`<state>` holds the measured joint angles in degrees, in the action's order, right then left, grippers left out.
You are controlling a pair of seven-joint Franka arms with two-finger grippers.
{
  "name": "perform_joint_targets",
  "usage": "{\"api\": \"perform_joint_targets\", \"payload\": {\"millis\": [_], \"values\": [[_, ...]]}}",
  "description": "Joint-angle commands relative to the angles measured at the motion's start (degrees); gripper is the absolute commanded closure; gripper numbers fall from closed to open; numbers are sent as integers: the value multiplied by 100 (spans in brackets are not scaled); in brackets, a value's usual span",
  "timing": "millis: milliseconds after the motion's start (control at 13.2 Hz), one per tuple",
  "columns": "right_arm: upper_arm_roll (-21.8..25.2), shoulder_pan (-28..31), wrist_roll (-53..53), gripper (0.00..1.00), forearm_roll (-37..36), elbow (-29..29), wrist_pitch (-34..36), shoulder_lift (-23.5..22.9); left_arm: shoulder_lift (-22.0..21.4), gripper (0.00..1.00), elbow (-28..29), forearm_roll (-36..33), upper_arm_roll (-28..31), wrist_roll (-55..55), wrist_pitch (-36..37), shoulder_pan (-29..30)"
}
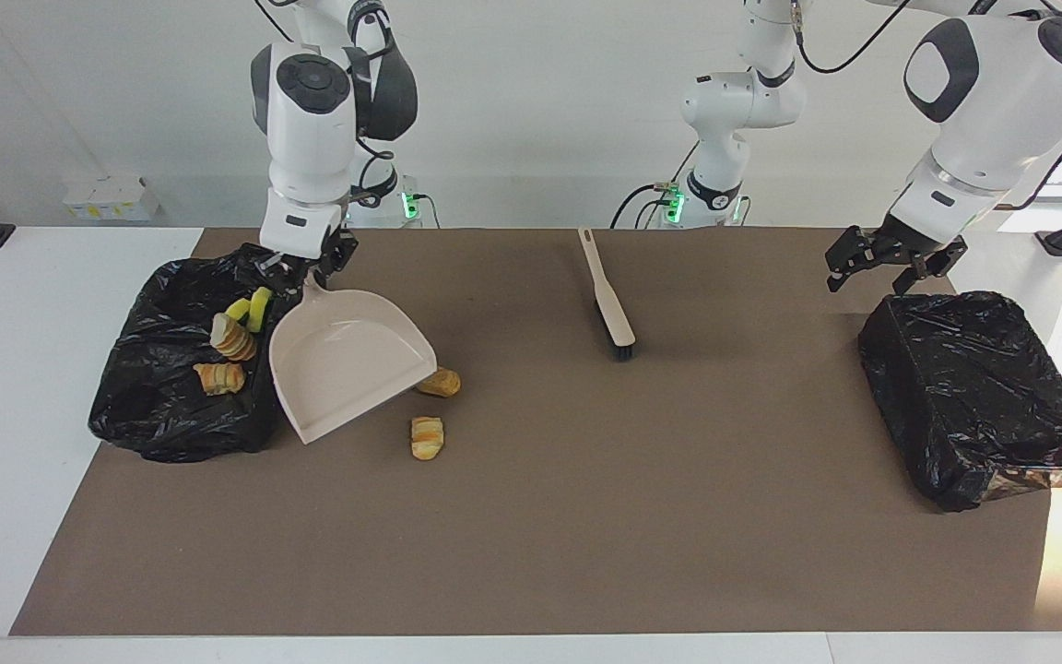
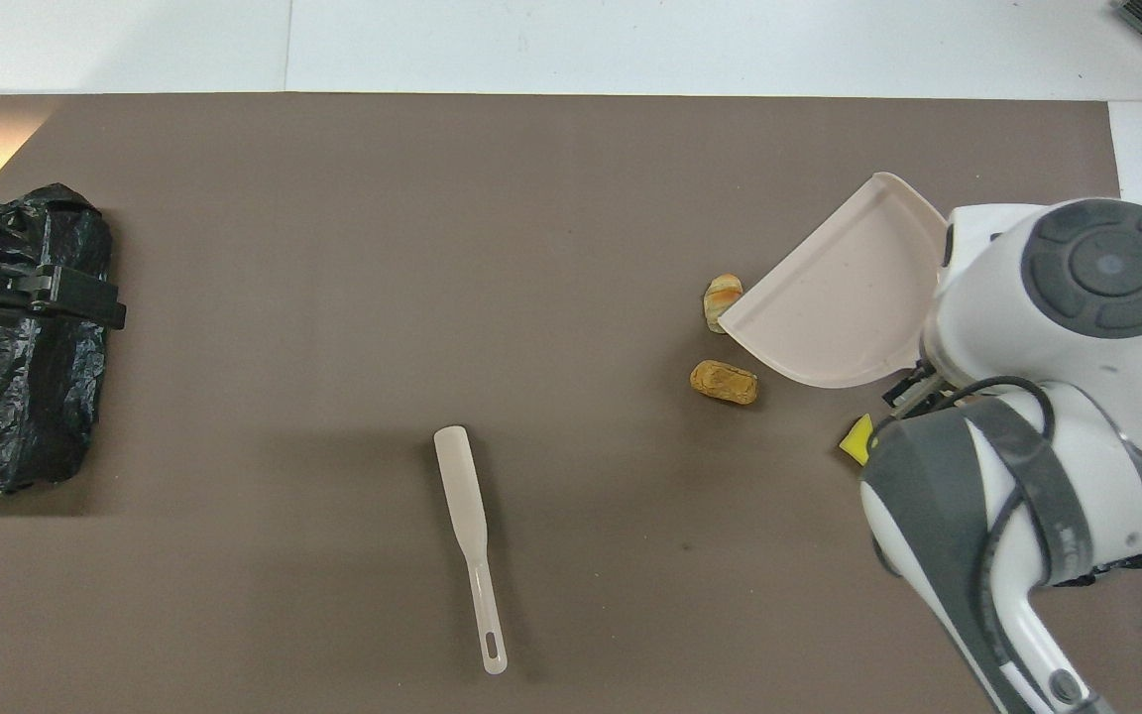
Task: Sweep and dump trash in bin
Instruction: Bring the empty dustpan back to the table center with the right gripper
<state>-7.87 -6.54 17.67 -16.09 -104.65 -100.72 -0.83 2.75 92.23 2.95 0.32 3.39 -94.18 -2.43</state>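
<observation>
Beige dustpan (image 1: 347, 369) hangs from right pincer (image 1: 302, 269) (beside bin (image 1: 162, 406)).

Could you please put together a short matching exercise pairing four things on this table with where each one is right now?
Things:
1. dustpan
2. brush
3. yellow wedges
4. left hand

Places:
A. in the black bin at the right arm's end
B. over the covered black bin at the left arm's end
C. held by the right hand
D. lying alone on the brown mat

Pairs: 1-C, 2-D, 3-A, 4-B
</observation>
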Motion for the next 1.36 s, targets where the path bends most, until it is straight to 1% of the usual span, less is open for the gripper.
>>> {"api": "perform_joint_targets", "payload": {"millis": [0, 76, 227, 303, 379, 454, 606, 682, 757, 833, 909, 1060, 1287], "values": [[22, -137, -963, 100, 499, 1014, 87, -907, 59, 0, -126, -75, -58, -32, 40, 93], [31, -241, -1150, 100, 606, 1348, 123, -1067, 59, 0, -126, -75, -49, -32, 31, 93], [31, -383, -1449, 100, 607, 1596, 44, -1445, 59, 0, -126, -84, -58, -32, 40, 93], [13, -470, -1938, 100, 616, 1771, -43, -1655, 59, 0, -126, -75, -58, -32, 40, 93], [4, -784, -2404, 100, 616, 2295, 60, -2049, 59, 0, -126, -75, -58, -40, 57, 93], [-4, -927, -2818, 100, 624, 2753, 183, -2410, 59, 0, -126, -84, -58, -41, 49, 93], [-4, -1303, -3679, 100, 843, 3186, 141, -2807, 59, 0, -126, -84, -49, -41, 49, 84], [-4, -1436, -4005, 100, 896, 3240, 97, -2887, 59, 0, -126, -84, -58, -41, 40, 84], [-13, -1586, -4330, 100, 975, 3249, -112, -2992, 59, 0, -126, -84, -58, -49, 40, 84], [-22, -1718, -4612, 100, 1115, 3258, -393, -3159, 50, 0, -126, -84, -58, -41, 40, 84], [-48, -1867, -4919, 100, 1151, 3389, -587, -3404, 50, 0, -126, -84, -49, -41, 40, 93], [-40, -2201, -5203, 100, 1152, 3801, -729, -3861, 50, 0, -135, -84, -49, -41, 40, 93], [-57, -2500, -5546, 100, 1161, 3917, -975, -4205, 50, 0, -144, -84, -49, -23, 14, 93]]}}
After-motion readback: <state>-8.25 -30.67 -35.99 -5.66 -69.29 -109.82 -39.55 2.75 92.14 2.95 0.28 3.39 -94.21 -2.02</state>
